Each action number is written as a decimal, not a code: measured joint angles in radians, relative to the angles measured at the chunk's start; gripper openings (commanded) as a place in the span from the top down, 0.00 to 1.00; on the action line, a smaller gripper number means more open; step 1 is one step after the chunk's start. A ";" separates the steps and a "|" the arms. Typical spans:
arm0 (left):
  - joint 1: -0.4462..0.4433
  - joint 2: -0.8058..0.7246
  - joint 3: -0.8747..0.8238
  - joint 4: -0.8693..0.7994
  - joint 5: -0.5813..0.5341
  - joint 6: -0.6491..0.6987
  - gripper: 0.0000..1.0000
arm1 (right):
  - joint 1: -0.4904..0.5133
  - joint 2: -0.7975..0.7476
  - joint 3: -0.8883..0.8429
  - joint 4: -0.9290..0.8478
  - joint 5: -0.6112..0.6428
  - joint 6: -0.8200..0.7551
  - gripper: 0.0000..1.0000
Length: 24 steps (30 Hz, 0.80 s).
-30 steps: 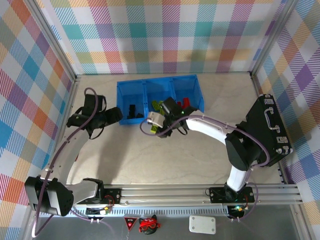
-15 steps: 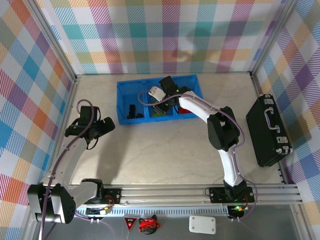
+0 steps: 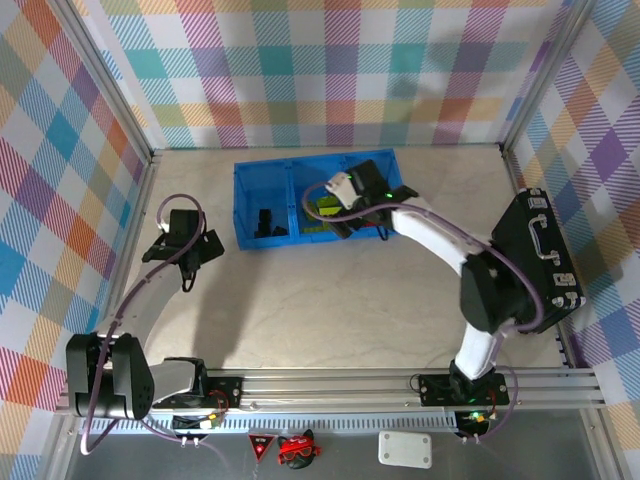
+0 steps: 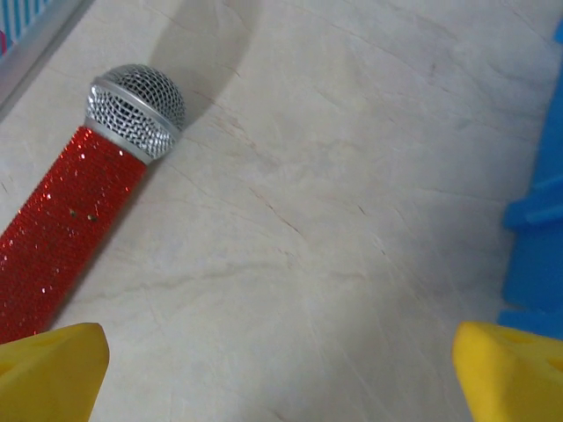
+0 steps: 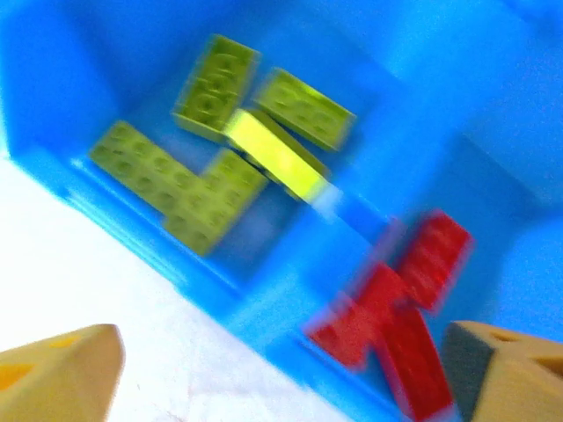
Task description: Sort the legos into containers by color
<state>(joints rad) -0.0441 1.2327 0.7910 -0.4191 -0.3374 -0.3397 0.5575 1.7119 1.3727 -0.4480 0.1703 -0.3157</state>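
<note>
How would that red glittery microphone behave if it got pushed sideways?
The microphone lies flat on the table and looks round, so it would probably roll. Its mesh head is wider than the handle, so it may curve rather than roll straight. The glitter looks rough, so it is likely to give a decent grip.

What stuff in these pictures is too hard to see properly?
Top view: the right arm hides part of the middle and right compartments of the blue bin.
Top view: the black legos are too small to count.
Right wrist view: the red legos are blurred, their number unclear.
Left wrist view: the red microphone is cut off by the frame edge.
</note>
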 measured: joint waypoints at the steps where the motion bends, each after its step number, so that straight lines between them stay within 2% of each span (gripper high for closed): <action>1: 0.000 0.015 -0.003 0.019 -0.012 0.009 0.00 | -0.020 -0.047 -0.050 0.020 0.015 0.017 0.01; 6: 0.001 0.128 -0.009 0.173 -0.040 0.069 0.02 | -0.178 -0.251 -0.347 0.153 0.119 0.116 0.01; 12: 0.001 0.235 -0.023 0.373 -0.041 0.151 0.01 | -0.363 -0.287 -0.629 0.354 0.156 0.248 0.01; 17: 0.002 0.240 -0.118 0.598 0.003 0.216 0.00 | -0.418 -0.266 -0.775 0.587 0.150 0.310 0.01; 24: 0.002 0.272 -0.268 0.889 0.114 0.263 0.00 | -0.446 -0.284 -0.888 0.894 0.116 0.304 0.01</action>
<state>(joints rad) -0.0422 1.5043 0.5232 0.4698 -0.2230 -0.0769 0.1120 1.4281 0.4843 0.4458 0.2863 -0.0116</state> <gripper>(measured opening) 0.996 0.990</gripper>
